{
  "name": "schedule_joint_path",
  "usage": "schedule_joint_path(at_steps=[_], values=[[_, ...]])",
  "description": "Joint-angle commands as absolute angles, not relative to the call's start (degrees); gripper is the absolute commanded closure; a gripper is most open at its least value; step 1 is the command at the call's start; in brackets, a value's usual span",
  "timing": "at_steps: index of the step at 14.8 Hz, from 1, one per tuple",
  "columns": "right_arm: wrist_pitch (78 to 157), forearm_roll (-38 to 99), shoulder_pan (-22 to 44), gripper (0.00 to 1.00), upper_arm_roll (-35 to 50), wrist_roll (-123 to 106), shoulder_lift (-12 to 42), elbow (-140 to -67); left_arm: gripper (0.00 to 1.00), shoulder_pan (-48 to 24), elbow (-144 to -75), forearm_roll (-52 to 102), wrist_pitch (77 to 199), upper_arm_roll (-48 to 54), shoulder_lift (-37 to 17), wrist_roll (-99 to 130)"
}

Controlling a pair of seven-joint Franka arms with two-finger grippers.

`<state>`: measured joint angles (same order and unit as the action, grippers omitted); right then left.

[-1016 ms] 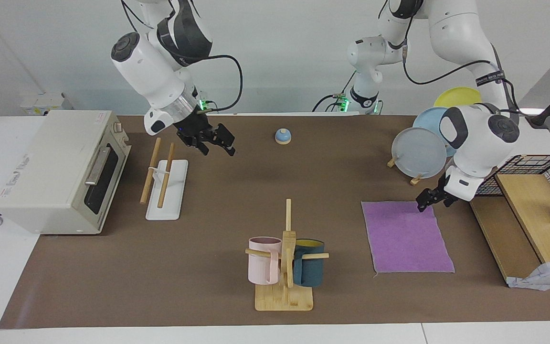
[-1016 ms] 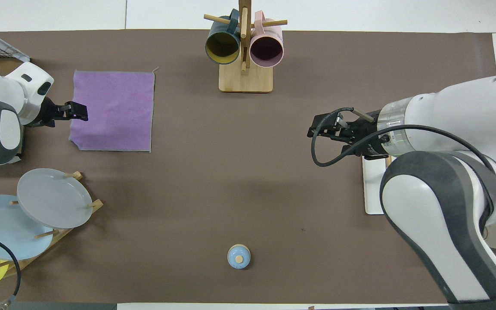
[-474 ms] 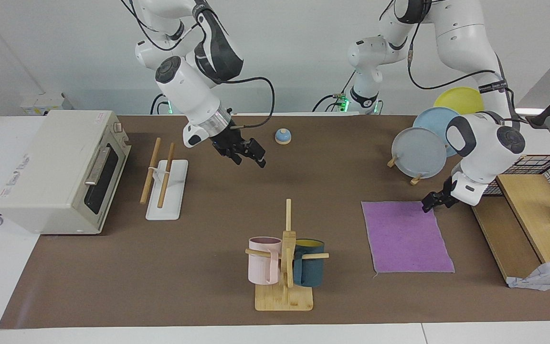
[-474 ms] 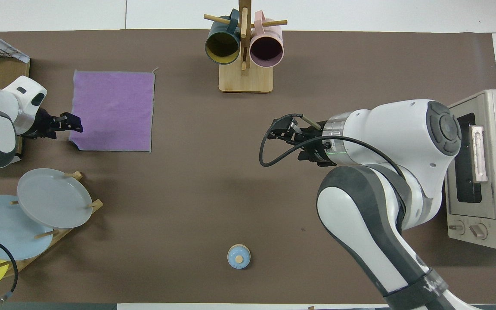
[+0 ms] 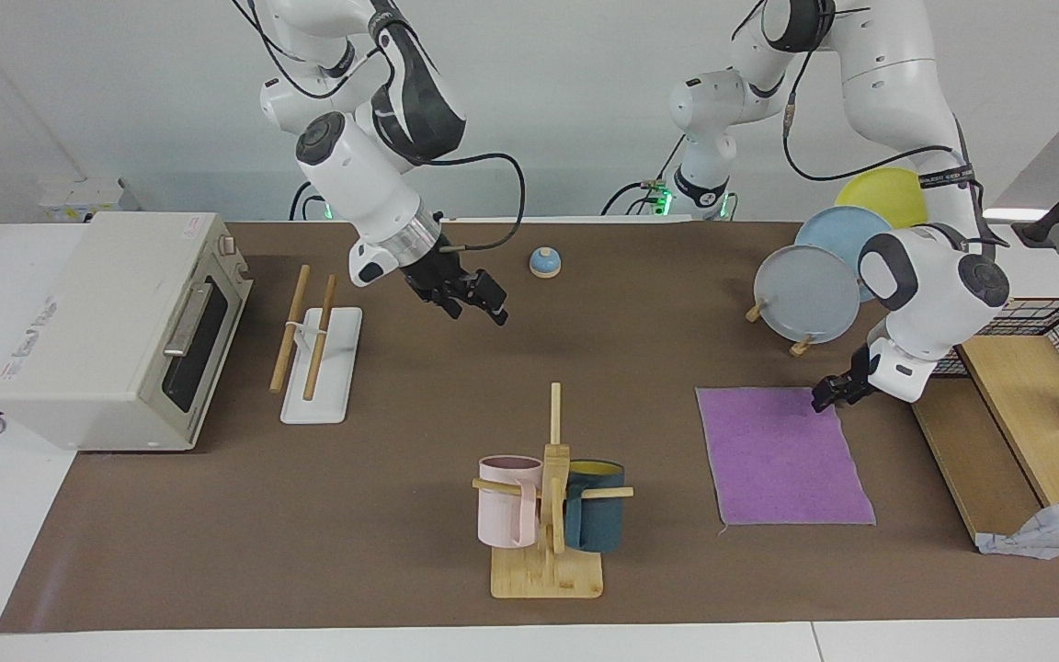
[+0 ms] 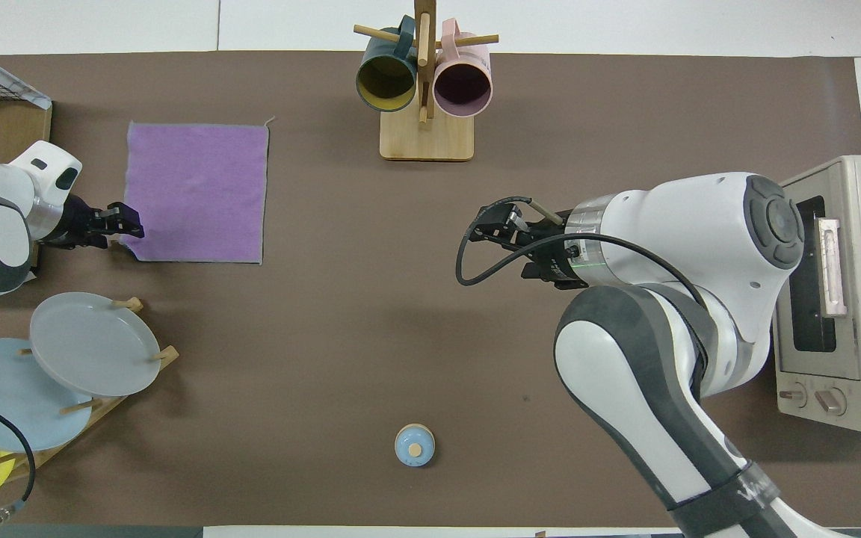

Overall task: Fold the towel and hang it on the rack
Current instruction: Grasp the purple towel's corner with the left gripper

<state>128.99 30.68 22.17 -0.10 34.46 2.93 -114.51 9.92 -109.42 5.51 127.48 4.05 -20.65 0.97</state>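
The left claw [image 5: 831, 395] is down at the bench-level corner of the towel [image 5: 782, 455], the corner nearest the robots at the left arm's end of the bench. Its fingers are narrowed around that corner, but I cannot tell whether they have pinched the cloth yet. The towel lies flat and unfolded, purple face up, on the brown mat [image 5: 401, 460], beside the wooden shelf [image 5: 998, 423] and a little farther from the robots than the plate stand [image 5: 805, 294].

The right claw [image 5: 474, 294] hangs with its fingers spread over bare mat near the middle of the bench, holding nothing, between the rack [image 5: 318, 354] and the small blue bell [image 5: 544, 262]. The rack stands beside the toaster oven [image 5: 116, 322] at the right arm's end, well apart from the towel. A mug tree [image 5: 550, 501] stands between them, farther from the robots.

To do this step well, the left claw should take only the top edge of the cloth, firmly, without dragging the mat. It should lift just enough to carry the corner over to the matching edge, keeping the fold square. The right claw could take the neighbouring corner so both edges travel together.
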Motion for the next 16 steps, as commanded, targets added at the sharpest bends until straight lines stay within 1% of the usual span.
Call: schedule_joint_path(at_steps=[1, 3, 5, 7, 10, 11, 15, 16], values=[[129.46, 32.08, 21.80, 0.00, 0.00, 33.84, 1.67, -116.02, 0.49, 11.51, -110.92, 6.42, 128.85, 4.31, -20.30, 0.18], [129.46, 32.08, 21.80, 0.00, 0.00, 33.84, 1.67, -116.10, 0.59, 11.69, -110.92, 6.68, 128.67, 4.31, -20.30, 0.26], [129.38, 32.08, 21.62, 0.00, 0.00, 33.84, 1.67, -116.28, 0.64, 11.69, -110.83, 7.73, 128.67, 4.31, -20.39, 0.26], [129.37, 32.08, 21.62, 0.00, 0.00, 33.84, 1.67, -116.28, 0.72, 11.60, -110.92, 7.82, 128.50, 4.31, -20.39, 0.26], [129.46, 32.08, 21.62, 0.00, 0.00, 33.93, 1.58, -116.28, 0.73, 11.60, -111.00, 7.82, 127.71, 4.31, -20.30, 0.26], [129.46, 32.08, 21.62, 0.00, 0.00, 33.93, 1.58, -116.28, 0.75, 11.51, -111.09, 7.82, 127.44, 4.31, -20.22, 0.26], [129.81, 32.08, 21.45, 0.00, 0.00, 34.19, 1.58, -116.28, 0.91, 11.51, -111.01, 7.82, 126.22, 4.31, -20.13, 0.44], [129.99, 32.08, 21.27, 0.00, 0.00, 34.10, 1.67, -116.28, 0.98, 11.34, -110.92, 7.82, 125.95, 4.31, -20.13, 0.44]])
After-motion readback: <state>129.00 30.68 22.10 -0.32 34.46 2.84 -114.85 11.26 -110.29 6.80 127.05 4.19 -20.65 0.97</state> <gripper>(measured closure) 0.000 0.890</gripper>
